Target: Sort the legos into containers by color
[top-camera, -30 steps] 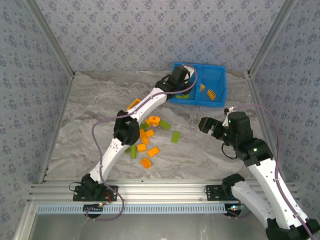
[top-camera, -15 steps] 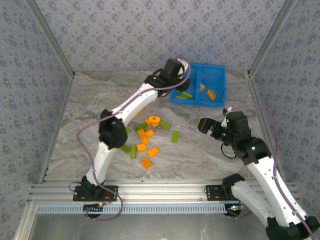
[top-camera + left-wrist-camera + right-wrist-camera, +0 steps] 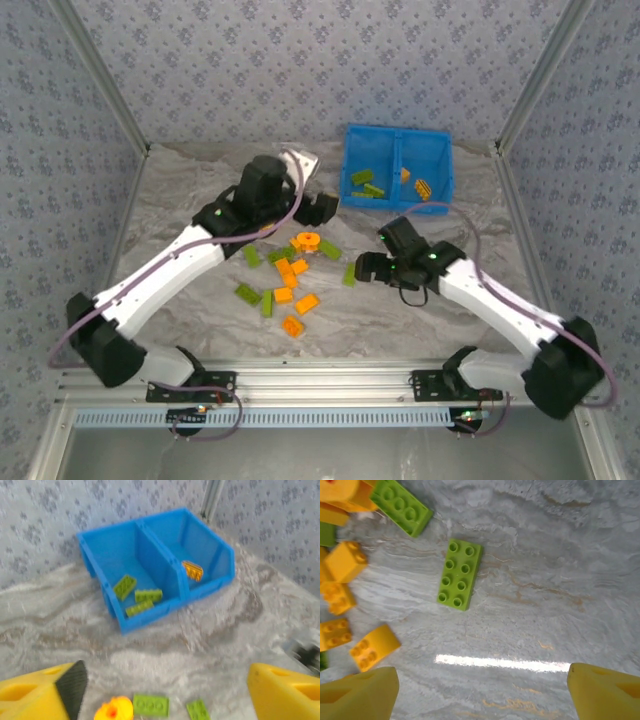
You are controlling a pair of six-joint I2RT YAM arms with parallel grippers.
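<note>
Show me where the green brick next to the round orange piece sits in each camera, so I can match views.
Top external: the green brick lies mid-table, just right of the round orange piece.
Left wrist: the brick sits at the bottom edge, right of the round piece.
Right wrist: the brick lies top left.
Shared landmark: the round orange piece, probably the orange shape cut off in the right wrist view's top-left corner.

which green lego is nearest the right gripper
The eight-stud green brick lying flat and alone on the table, just ahead of the right gripper. The other green brick lies farther off, beside the orange pieces.
</note>
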